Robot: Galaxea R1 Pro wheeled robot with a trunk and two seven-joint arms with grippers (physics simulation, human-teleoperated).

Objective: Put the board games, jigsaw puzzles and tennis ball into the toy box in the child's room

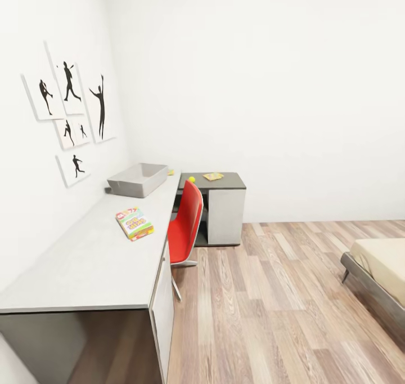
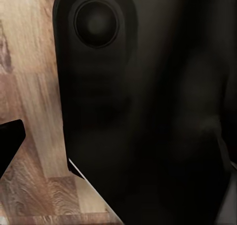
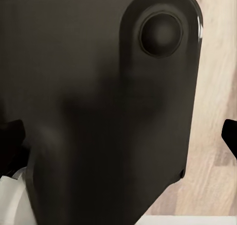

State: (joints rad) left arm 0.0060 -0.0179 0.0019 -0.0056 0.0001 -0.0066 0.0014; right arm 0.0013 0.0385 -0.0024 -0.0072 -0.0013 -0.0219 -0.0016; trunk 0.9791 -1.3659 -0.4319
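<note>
Nearest us runs the counter (image 1: 84, 260); on it a board game (image 1: 134, 223), the toy box (image 1: 138, 179) at twelve o'clock beyond — ball (image 1: 192, 179) and jigsaw puzzle (image 1: 213, 176) farther; bed (image 1: 382, 266) at three o'clock; we cannot tell either pincer's state — arms seem tucked for travelling.

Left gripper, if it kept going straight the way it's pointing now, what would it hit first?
Most likely the robot's own dark body panel, which blocks most of the left wrist view right ahead. Wood-plank floor shows beside it. Depth is unclear, so I can't be sure.
</note>
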